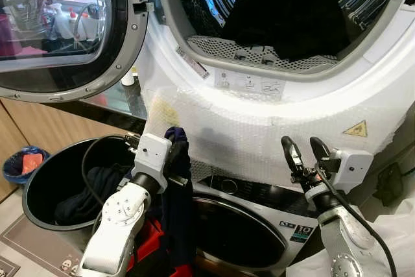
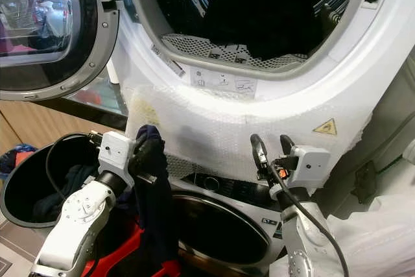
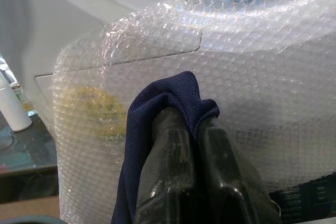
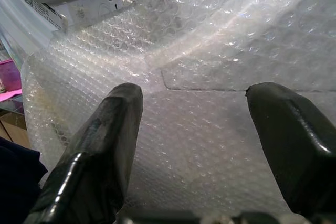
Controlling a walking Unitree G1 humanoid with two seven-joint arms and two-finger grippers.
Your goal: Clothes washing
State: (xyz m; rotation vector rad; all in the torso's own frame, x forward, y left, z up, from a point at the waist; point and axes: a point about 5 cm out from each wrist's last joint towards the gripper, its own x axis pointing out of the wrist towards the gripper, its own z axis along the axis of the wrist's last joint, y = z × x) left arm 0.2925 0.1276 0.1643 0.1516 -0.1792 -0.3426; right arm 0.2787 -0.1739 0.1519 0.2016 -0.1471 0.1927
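1. Left eye view gives you the big picture: an upper machine [image 1: 292, 105] with its front wrapped in bubble wrap [image 1: 259, 134], its round door [image 1: 65, 30] swung open to your left, and a dark load [image 1: 285, 21] already lying in the drum.
2. Below it you see a second machine [image 1: 240, 225] with its dark door closed, and to your left a black basket [image 1: 45, 180] with dark clothes inside.
3. Your left gripper [image 1: 176, 139] is raised in front of the bubble wrap, below the drum opening, fingers clamped tight on a navy garment [image 1: 178, 205] that hangs down past the lower machine's door.
4. Your right gripper [image 1: 305, 150] points level and forward near the bubble wrap, fingers spread wide and empty.
5. You appear to be mid-transfer, carrying one piece from the basket to the upper drum.
6. Next, you likely need to lift the left gripper above the drum's lip and reach inward before letting go; watch that the hanging tail does not snag on the rim or drag across the wrap.
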